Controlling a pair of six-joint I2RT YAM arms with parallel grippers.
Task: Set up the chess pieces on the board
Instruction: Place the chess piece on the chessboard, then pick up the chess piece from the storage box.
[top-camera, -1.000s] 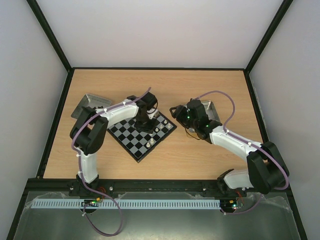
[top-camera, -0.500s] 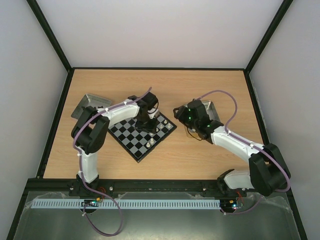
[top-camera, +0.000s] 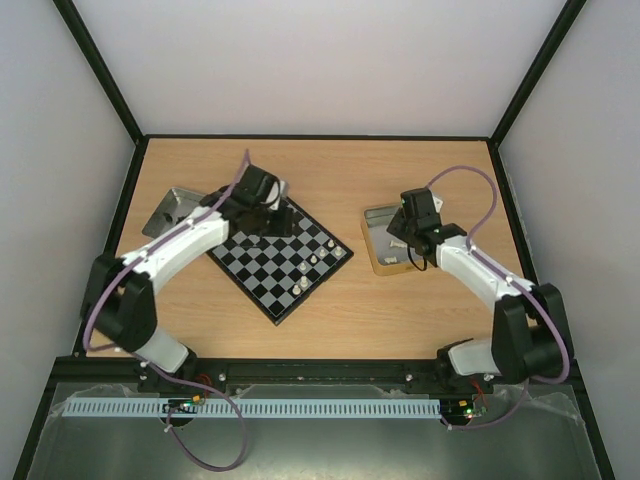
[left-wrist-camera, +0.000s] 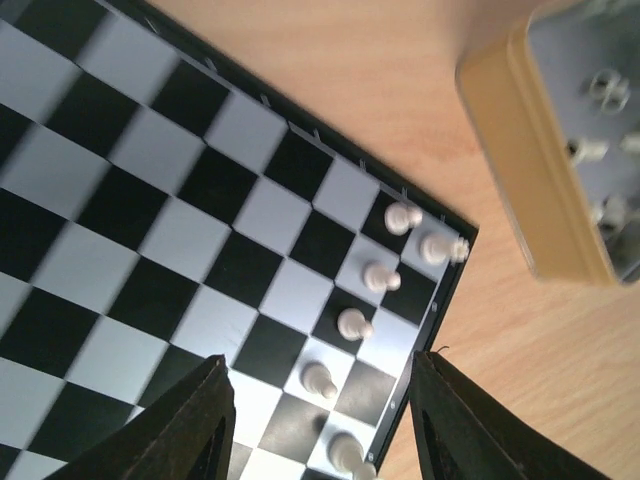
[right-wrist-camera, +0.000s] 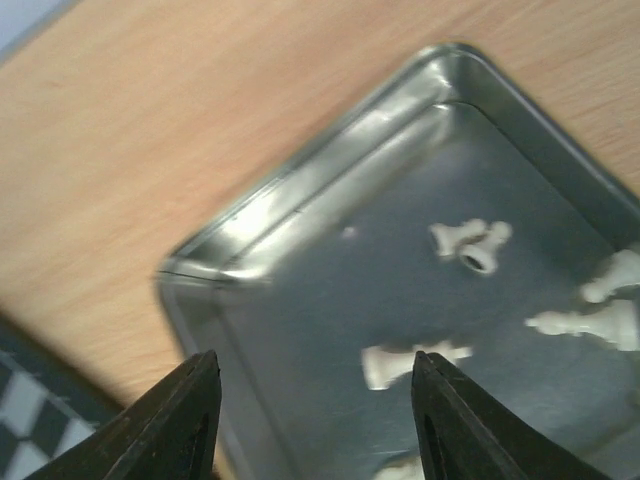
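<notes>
right jaws | apart | chess piece (right-wrist-camera: 410, 362) lying between, in tray (right-wrist-camera: 300, 215)

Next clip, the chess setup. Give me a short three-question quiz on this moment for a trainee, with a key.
1. True or false: the right pincer is shut.
2. The pieces on the board stand: A) along one edge, near a corner; B) in the centre; C) on every square.
3. Which pincer hangs over the tray of loose pieces?

Key:
1. False. It is open, with nothing between its fingers.
2. A.
3. The right one. The left pincer is over the board.
</notes>
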